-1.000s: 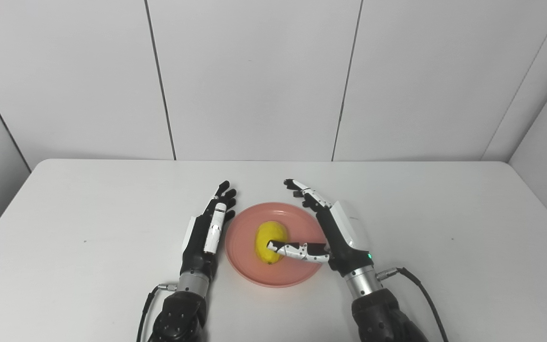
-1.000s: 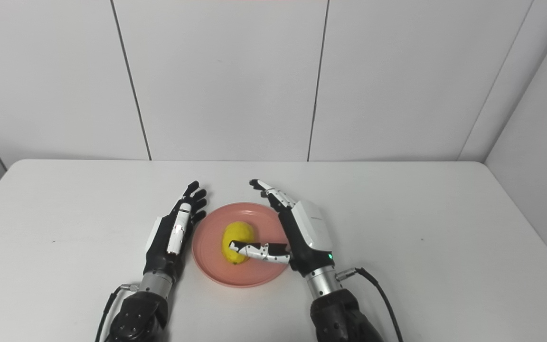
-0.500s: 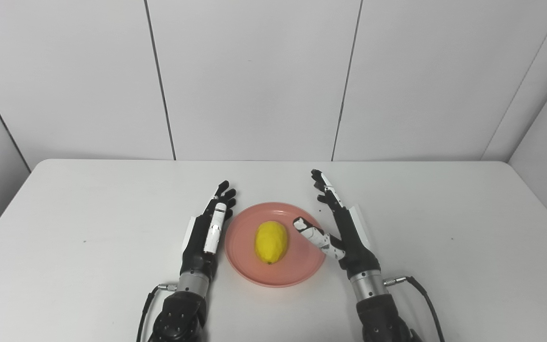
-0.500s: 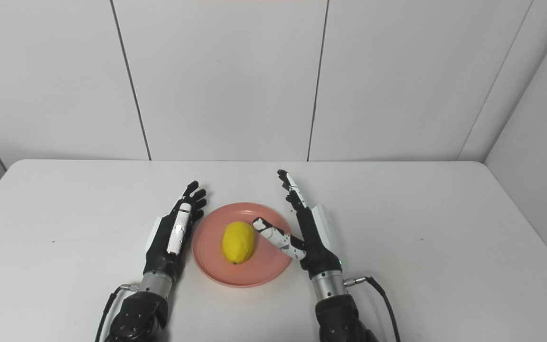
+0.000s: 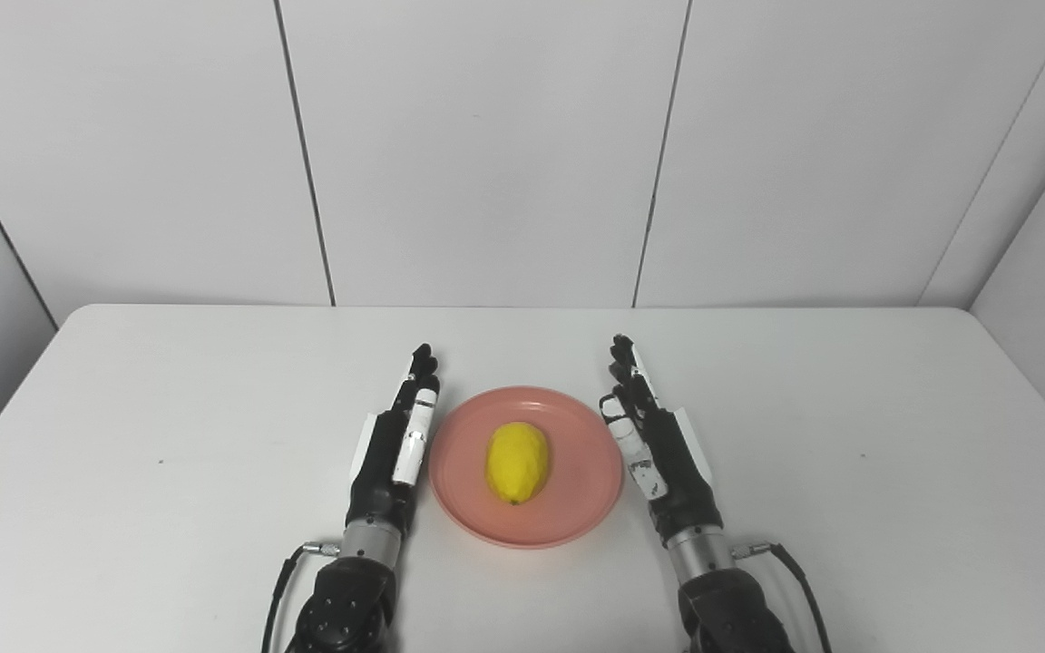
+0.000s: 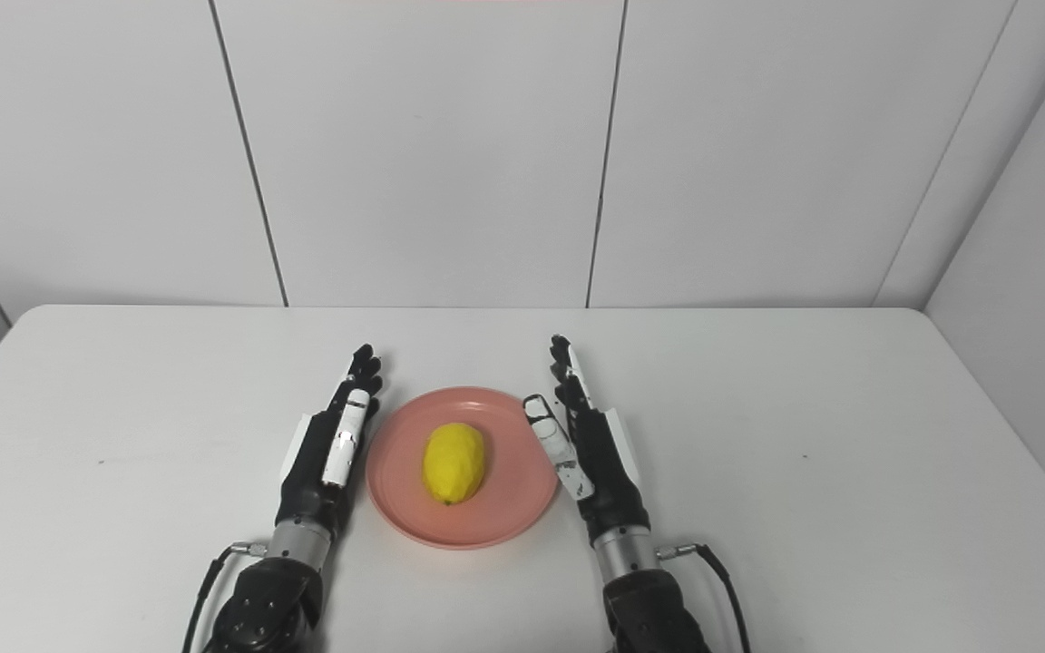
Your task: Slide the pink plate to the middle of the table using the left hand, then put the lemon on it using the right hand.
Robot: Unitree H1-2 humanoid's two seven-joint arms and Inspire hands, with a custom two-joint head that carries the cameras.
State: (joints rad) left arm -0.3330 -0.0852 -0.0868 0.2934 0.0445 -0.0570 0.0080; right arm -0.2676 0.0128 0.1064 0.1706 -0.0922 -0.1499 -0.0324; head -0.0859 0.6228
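Two hands flanked one plate when we looked across the scene. We saw the white table (image 5: 214, 508) filling the lower half of both views, backed by pale wall panels (image 5: 486, 145) with thin dark seams.

Near the table's middle, slightly toward us, lay the pink plate (image 5: 577, 490), flat on the surface. On either side of it rested our arms, entering from the bottom edge. Our right hand (image 5: 659, 444) lay just beside the plate's right rim, with its fingers (image 5: 624, 363) stretched straight and pointing away from us, the thumb tucked alongside; it held nothing and was spread flat rather than curled. Whether it touched the rim we could not tell. Our left hand (image 5: 395, 444) lay just beside the plate's left rim in much the same pose, fingers extended forward, empty, palm side turned toward the plate.

A thin cable (image 5: 282, 580) looped out from the left wrist, and another (image 5: 790, 567) from the right wrist.

Smallest of all, the yellow lemon (image 5: 517, 461) sat on the plate, a little left of its centre, lying lengthwise with one tip pointing toward us, apart from both hands.
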